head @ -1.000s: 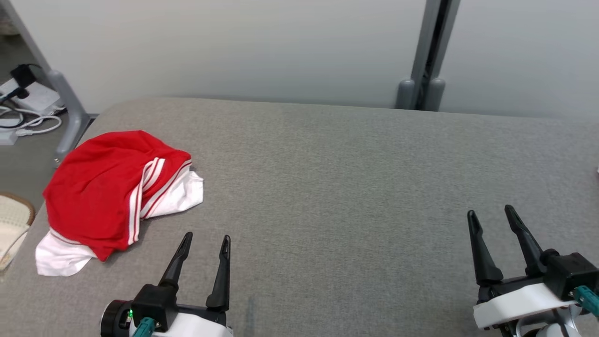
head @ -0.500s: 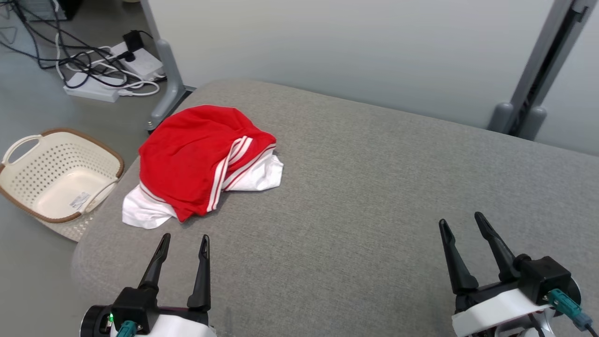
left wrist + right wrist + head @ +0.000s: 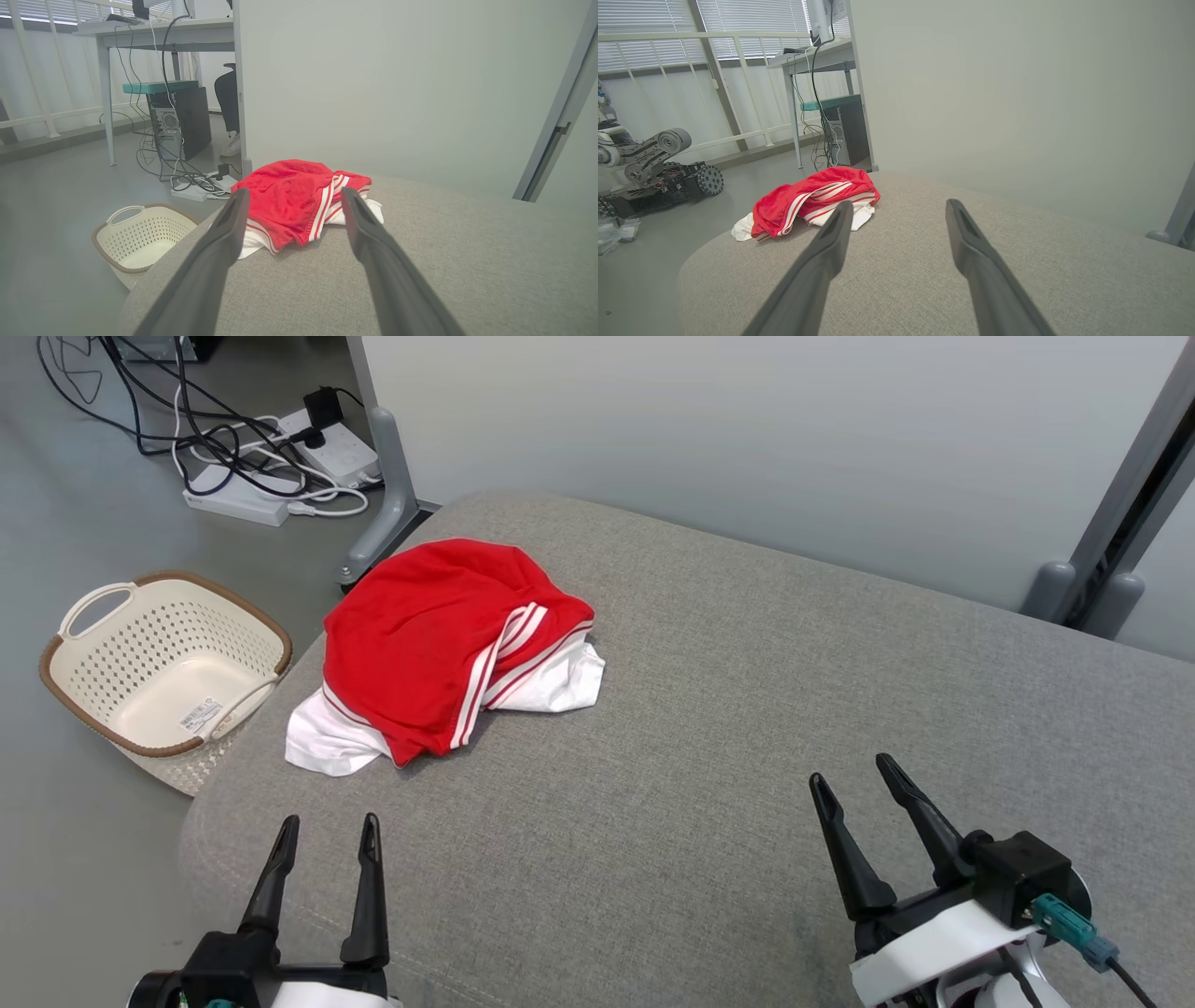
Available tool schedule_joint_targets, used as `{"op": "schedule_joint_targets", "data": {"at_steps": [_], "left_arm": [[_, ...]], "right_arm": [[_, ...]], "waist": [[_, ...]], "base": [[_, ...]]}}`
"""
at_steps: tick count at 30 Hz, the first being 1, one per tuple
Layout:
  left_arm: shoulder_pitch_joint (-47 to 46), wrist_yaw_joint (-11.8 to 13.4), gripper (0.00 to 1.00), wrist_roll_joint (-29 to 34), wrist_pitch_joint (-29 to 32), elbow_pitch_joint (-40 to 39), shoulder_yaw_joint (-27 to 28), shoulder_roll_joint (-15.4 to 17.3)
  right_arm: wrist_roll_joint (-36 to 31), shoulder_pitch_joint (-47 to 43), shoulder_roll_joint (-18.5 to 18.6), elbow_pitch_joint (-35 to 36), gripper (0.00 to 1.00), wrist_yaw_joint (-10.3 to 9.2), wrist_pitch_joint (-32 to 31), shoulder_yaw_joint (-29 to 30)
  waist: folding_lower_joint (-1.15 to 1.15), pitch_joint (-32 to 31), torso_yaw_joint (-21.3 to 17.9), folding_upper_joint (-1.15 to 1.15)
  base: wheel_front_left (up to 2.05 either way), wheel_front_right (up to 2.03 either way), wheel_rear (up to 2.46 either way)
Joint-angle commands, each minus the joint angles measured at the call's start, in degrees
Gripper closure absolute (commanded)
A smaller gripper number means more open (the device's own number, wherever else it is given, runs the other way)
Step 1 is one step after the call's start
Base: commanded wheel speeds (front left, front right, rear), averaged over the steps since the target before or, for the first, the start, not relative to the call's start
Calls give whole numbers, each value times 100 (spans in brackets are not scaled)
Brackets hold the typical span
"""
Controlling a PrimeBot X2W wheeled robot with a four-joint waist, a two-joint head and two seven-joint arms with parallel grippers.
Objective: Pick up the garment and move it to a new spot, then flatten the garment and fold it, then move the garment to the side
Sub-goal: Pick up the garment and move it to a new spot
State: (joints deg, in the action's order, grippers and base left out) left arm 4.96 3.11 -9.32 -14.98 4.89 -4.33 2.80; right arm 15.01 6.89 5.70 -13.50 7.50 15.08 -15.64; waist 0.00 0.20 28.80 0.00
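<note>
Garment (image 3: 425,644): one, red with white stripes and white panels, crumpled in a heap. It lies on the grey padded surface (image 3: 747,709) near its far left corner, with nothing touching it.

Against half a second ago the whole head view has swung further left. The garment now sits nearer the picture's middle, but its folds and its place on the corner are the same, so the camera moved, not the cloth. More floor has come into sight at the left.

Left gripper (image 3: 329,821): one, two dark fingers spread apart and holding nothing, low on the near left of the surface and well short of the garment. In the left wrist view the left gripper (image 3: 295,191) frames the garment (image 3: 285,200) between its fingertips.

Right gripper (image 3: 850,770): one, fingers likewise parted and empty, at the near right, well apart from the cloth. The right wrist view has the garment (image 3: 794,205) off to the left of the right gripper (image 3: 900,203).

Floor, left of the surface: one cream perforated basket (image 3: 131,635) with a brown rim, and two white power strips (image 3: 233,502) amid tangled cables.
</note>
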Motion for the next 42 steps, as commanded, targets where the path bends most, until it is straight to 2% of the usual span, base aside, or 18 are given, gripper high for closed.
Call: {"op": "schedule_joint_targets", "data": {"at_steps": [1,9,22,28,31,40,42], "left_arm": [[45,35,0,-35,-23,-29,19,21],[23,94,0,-65,-22,-51,-9,22],[-102,13,0,-60,-23,72,-78,21],[-292,2,0,-127,-23,156,-68,22],[-498,21,0,-165,-23,252,14,19],[-1711,-466,0,-92,-22,1323,503,283],[-2212,-615,0,-86,-18,1965,519,468]], "right_arm": [[44,65,61,-21,0,-2,17,-14],[110,70,92,-64,0,-2,17,-44],[61,-83,46,44,0,-2,17,35],[-23,-85,106,179,0,-2,17,87],[-93,61,191,296,0,-2,16,62],[-270,554,561,569,0,-2,17,-53],[-295,689,629,632,0,-2,17,-54]], "waist": [[0,9,4,0],[0,-3,-15,0],[0,1,-72,0],[0,208,-66,0],[0,510,-175,0],[0,1534,-598,0],[0,1773,-708,0]], "base": [[0,0,0],[0,0,0],[0,0,0],[0,0,0],[0,0,0],[0,0,0],[0,0,0]]}}
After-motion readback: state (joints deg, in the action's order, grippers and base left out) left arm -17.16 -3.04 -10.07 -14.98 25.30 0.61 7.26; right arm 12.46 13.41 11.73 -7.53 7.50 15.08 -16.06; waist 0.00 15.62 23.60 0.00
